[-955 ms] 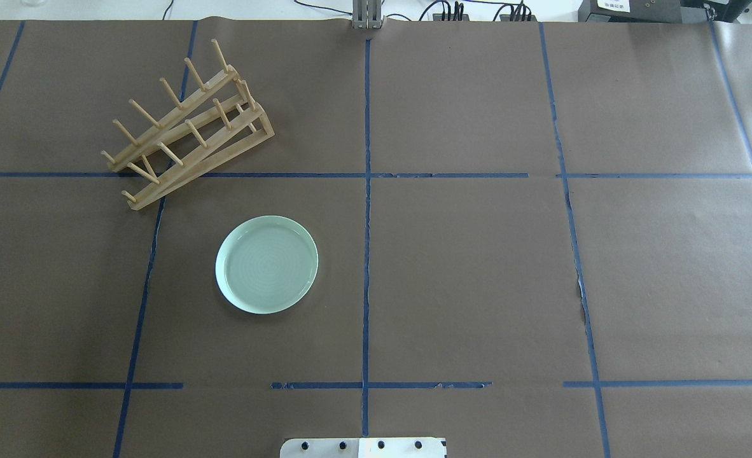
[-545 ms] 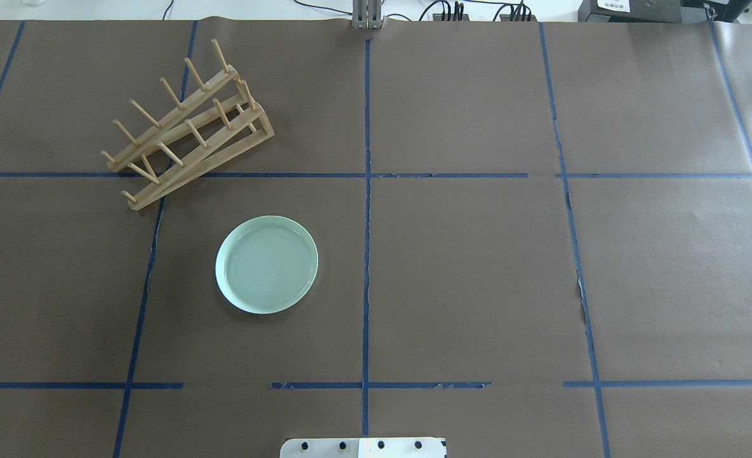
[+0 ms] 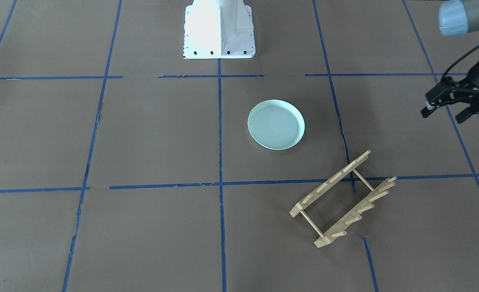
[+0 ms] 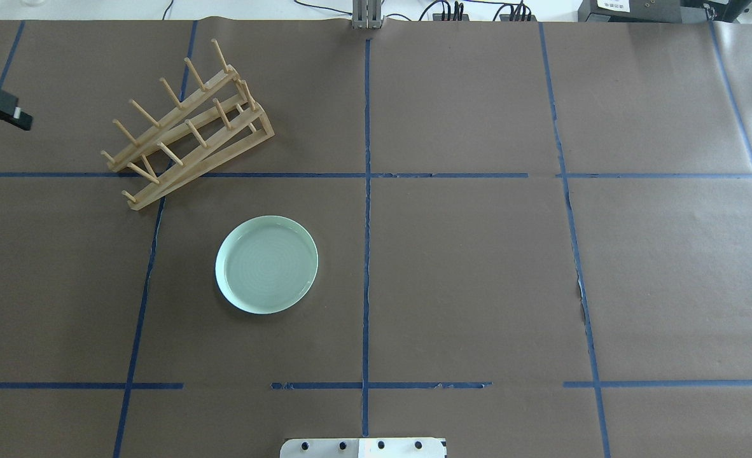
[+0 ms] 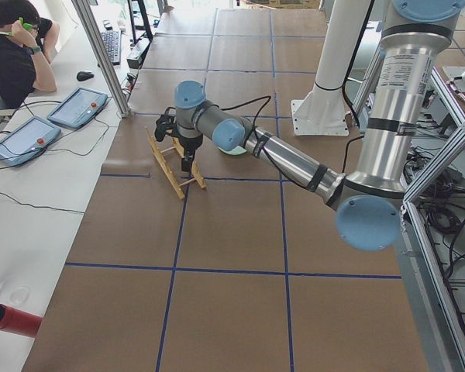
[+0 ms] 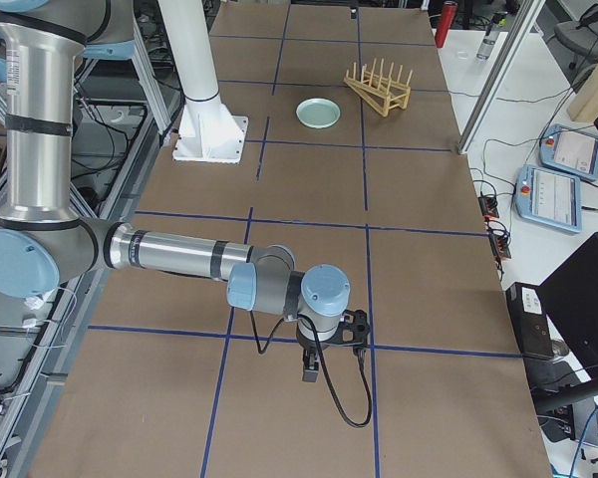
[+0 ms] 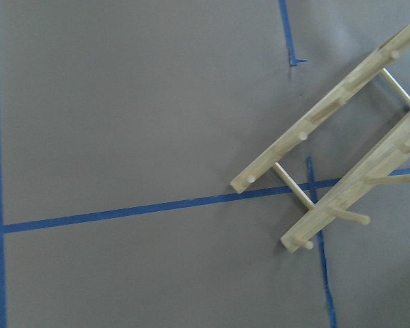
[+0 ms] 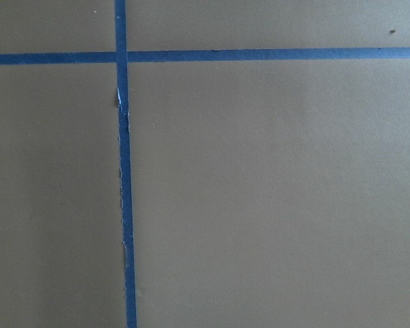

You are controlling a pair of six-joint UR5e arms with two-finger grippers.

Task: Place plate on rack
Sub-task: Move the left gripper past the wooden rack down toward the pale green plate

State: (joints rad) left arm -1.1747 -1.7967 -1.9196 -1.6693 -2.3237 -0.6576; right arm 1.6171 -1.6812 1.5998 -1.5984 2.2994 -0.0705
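The pale mint-green plate [image 4: 266,264] lies flat on the brown table, left of centre; it also shows in the front view [image 3: 276,124]. The light-wood rack [image 4: 185,127] stands empty behind and left of the plate, set at an angle [image 3: 343,198]. My left gripper [image 3: 446,114] is open and empty, hovering left of the rack; one of its fingers [image 4: 8,112] shows at the overhead view's left edge. Its wrist view shows the rack's end [image 7: 342,137]. My right gripper [image 6: 329,344] hangs low over bare table far to the right; it is open.
The white robot base [image 3: 218,28] stands at the table's near edge [image 4: 363,447]. Blue tape lines grid the brown paper. In the left side view, an operator [image 5: 12,54] sits at a side desk with tablets [image 5: 77,107].
My left gripper has come into the overhead view at its left edge, toward the rack. The plate and the rack have not moved.
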